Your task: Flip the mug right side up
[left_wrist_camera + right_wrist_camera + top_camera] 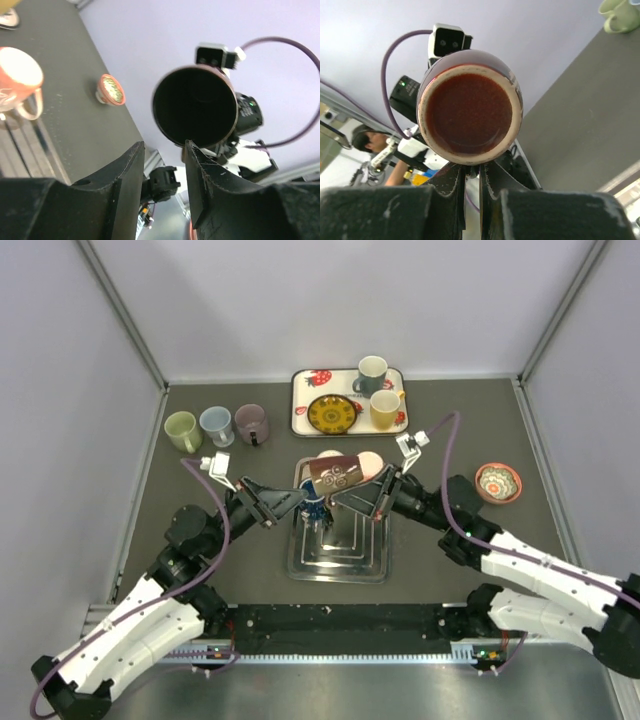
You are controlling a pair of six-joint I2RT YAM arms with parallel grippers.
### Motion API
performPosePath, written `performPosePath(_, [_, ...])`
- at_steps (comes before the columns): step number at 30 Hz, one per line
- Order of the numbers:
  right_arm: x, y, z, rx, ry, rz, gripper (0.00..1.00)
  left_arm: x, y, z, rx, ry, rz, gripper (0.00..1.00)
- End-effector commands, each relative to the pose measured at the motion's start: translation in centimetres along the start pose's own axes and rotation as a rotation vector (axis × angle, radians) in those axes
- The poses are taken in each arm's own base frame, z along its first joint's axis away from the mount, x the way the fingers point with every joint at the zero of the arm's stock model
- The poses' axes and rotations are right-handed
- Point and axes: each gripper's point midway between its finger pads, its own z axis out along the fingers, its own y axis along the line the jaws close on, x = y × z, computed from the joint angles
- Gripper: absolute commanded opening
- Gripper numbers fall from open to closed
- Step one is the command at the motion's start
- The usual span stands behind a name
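Mug (336,474) held sideways above tray (340,562): right jaws clamped on it, left jaws apart at rim, likely for regrasp.

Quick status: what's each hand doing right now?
Left hand: open, facing the mouth of the dark brown ceramic mug.
Right hand: closed, holding that mug.

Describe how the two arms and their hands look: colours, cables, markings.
Both the left arm and right arm have glossy white shells near the base and black joints and forearms. A purple cable loops along each to a white camera block at the wrist. The left hand and right hand are matte black with two blocky fingers. No markings are legible.
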Motion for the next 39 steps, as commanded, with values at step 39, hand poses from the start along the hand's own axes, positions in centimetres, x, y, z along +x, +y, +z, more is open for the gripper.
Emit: performPosePath(39, [4.1, -23.9, -6.7, 1.092, 0.434, -0.396, 0.0, -1.5, 11.9, -4.8, -0.633, -0.085, 0.161, 0.4])
